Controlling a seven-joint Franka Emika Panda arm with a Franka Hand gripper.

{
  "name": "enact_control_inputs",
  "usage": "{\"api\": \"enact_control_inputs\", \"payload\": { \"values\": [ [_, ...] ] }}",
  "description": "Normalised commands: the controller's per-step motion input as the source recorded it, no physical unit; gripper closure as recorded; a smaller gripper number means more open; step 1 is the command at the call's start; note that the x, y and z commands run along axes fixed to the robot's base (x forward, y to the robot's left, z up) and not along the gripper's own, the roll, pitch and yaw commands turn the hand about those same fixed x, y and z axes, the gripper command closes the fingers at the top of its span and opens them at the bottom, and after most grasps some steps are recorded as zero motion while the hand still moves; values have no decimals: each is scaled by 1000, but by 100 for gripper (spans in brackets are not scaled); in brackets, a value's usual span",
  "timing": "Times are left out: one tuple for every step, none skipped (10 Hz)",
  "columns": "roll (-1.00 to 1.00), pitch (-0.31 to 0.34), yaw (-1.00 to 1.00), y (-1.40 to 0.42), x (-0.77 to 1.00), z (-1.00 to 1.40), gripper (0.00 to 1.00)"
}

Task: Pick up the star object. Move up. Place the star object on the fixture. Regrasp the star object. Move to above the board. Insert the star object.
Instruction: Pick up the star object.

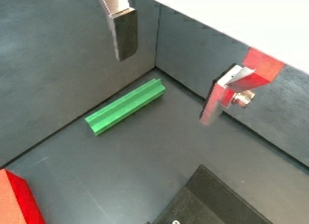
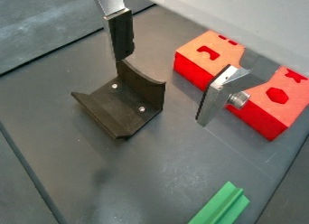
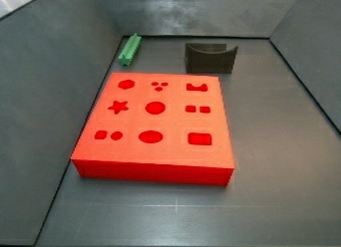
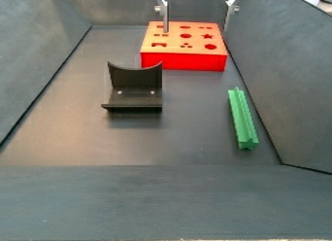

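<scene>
We see the pincer (image 2: 163,70) wide open and empty above the floor; the star object (image 1: 125,107) lies flat by the wall, well apart from the fixture (image 2: 121,103) and the board (image 3: 156,125). No writing is legible.

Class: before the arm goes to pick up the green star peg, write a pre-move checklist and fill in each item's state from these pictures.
1. Gripper open and empty: ok, plates apart with nothing between them.
2. Star object free to grasp: ok, lying flat on the floor, nothing on it.
3. Room for the fingers on the wall side of the peg: cannot tell.
4. Gripper above the peg: not ok; in a side view it hangs by the board.
5. Fixture notch empty: ok.
6. Star hole unblocked: ok.
</scene>
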Motion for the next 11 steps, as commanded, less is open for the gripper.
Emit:
{"api": "enact_control_inputs", "payload": {
  "values": [
    [187, -74, -243, 191, -1000, -323, 0],
    [109, 0, 0, 471, -834, -137, 0],
    [151, 0, 171, 369, -660, -300, 0],
    [294, -106, -9, 0, -963, -566, 0],
    [300, -139, 0, 0, -603, -631, 0],
    [323, -149, 0, -23, -503, -617, 0],
    [336, -139, 0, 0, -569, -594, 0],
    [300, -139, 0, 0, -729, -597, 0],
    [301, -154, 0, 0, -629, -603, 0],
    [297, -139, -34, 54, -420, -634, 0],
    [301, -89, -274, 303, -197, -643, 0]
  ]
}}
